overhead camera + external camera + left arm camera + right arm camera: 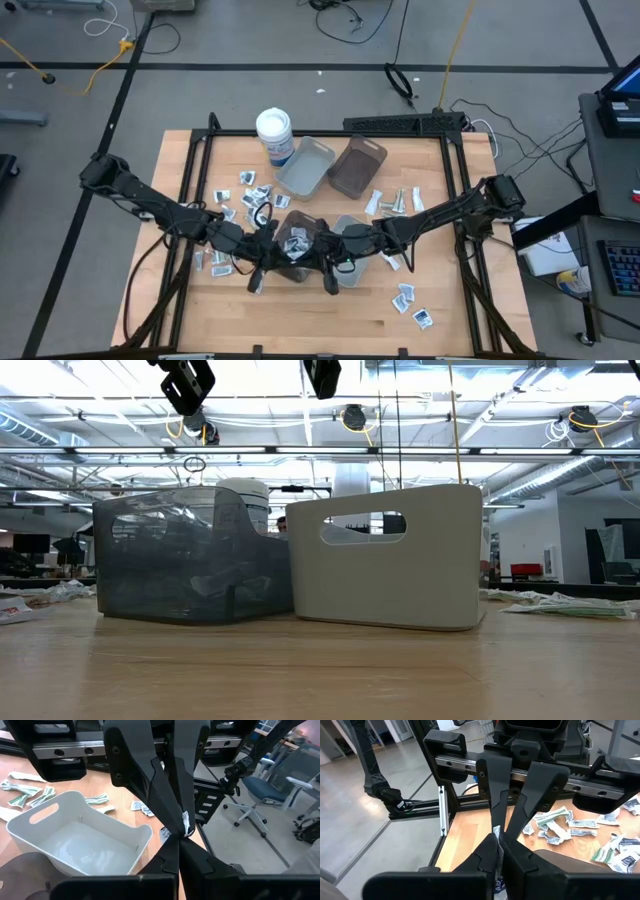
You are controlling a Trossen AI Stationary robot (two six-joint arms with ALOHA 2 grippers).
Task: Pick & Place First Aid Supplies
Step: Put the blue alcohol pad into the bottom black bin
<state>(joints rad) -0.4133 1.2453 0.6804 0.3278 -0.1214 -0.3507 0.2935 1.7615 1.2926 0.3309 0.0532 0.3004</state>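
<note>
My two grippers meet tip to tip above the middle of the table, over a dark tray [290, 262] and a pale grey tray [352, 232]. My left gripper [181, 839] comes from the left and my right gripper [499, 845] from the right. Both are shut on one small white packet [186, 822]; only a sliver of it shows between the fingertips. Other first aid supplies lie flat on the table, left of the trays [245, 195], right of them [395, 200] and toward the near right [410, 300]. My left gripper pinches one end of the white packet [185, 831] between its two fingertips. The fingers are about level and come from the table's left. The packet is lifted clear, above the trays. My right gripper pinches the packet's other end [496, 832] between its two fingertips, about level, from the table's right. Its tips stand right against my left gripper's tips, and the packet hangs clear of the table between them.
A grey tray [305, 165] and a brown tray [357, 165] stand side by side farther back. A white round tub [274, 130] with a blue label is just left of them. Black frame rails [455, 200] run along the table's sides.
</note>
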